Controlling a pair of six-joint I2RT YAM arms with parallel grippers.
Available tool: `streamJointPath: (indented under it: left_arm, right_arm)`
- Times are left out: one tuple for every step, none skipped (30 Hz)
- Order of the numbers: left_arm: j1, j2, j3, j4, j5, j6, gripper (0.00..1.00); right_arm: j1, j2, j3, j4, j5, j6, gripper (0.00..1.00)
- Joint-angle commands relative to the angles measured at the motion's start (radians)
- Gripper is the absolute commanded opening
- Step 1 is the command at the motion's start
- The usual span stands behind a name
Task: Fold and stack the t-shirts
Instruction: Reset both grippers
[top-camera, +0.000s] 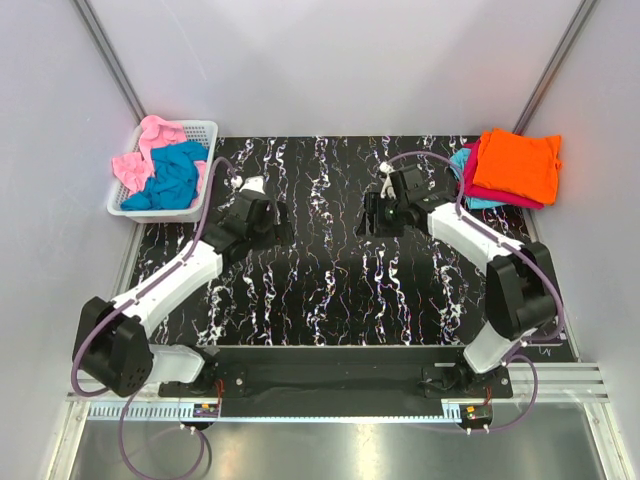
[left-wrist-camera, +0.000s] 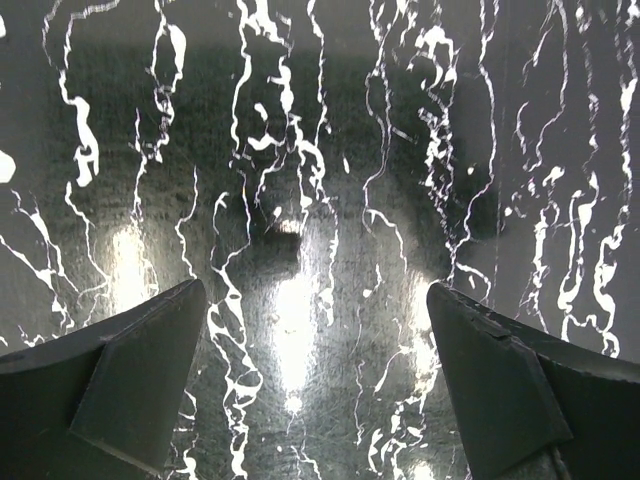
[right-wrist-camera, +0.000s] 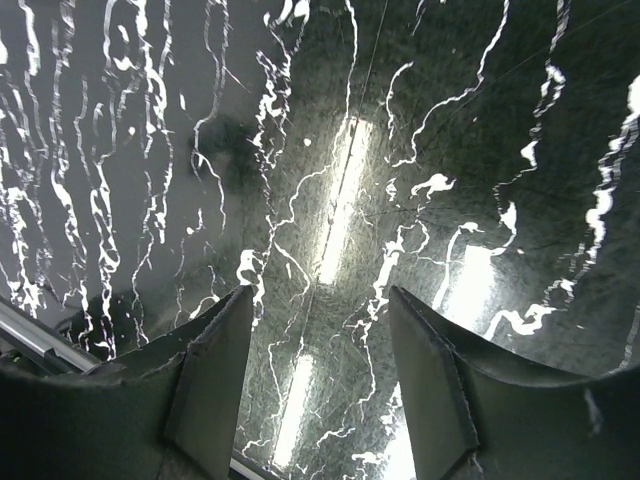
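Left gripper (left-wrist-camera: 315, 300) hangs over the middle of the table (top-camera: 320, 290), fingers (left-wrist-camera: 150, 340) spread wide with only black, white-veined marble between them. Right gripper (right-wrist-camera: 320, 300) is the same story: jaws apart, pinching nothing, glare streaks on the bare surface below. From above, both claws sit near the centre, facing each other, well apart from any cloth. Off to the far left corner, a white lattice basket (top-camera: 150, 213) holds a crumpled teal t-shirt (top-camera: 172, 178) and a light pink t-shirt (top-camera: 150, 140). Over in the far right corner lies a folded stack: orange t-shirt (top-camera: 516, 165) on top, crimson-pink t-shirt (top-camera: 505, 197) under it, light blue t-shirt (top-camera: 461, 162) peeking out beneath.
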Motion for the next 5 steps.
streamJointPath:
  left_arm:
    - [-0.007,0.012,0.057,-0.001,-0.039,0.029,0.99]
    - [-0.007,0.02,0.062,-0.007,-0.041,0.029,0.99]
    - [-0.007,0.026,0.069,-0.015,-0.045,0.026,0.99]
    - [-0.007,0.031,0.074,-0.024,-0.042,0.026,0.99]
    - [-0.011,0.035,0.071,-0.021,-0.041,0.028,0.99]
  right_arm:
    - [0.023,0.023,0.015,0.052,0.008,0.021,0.63]
    - [0.03,0.028,0.013,0.056,0.011,0.025,0.63]
    - [0.036,0.028,0.004,0.07,0.008,0.033,0.63]
    - [0.04,0.028,0.001,0.075,0.008,0.036,0.63]
    - [0.044,0.03,0.0,0.078,0.008,0.036,0.63]
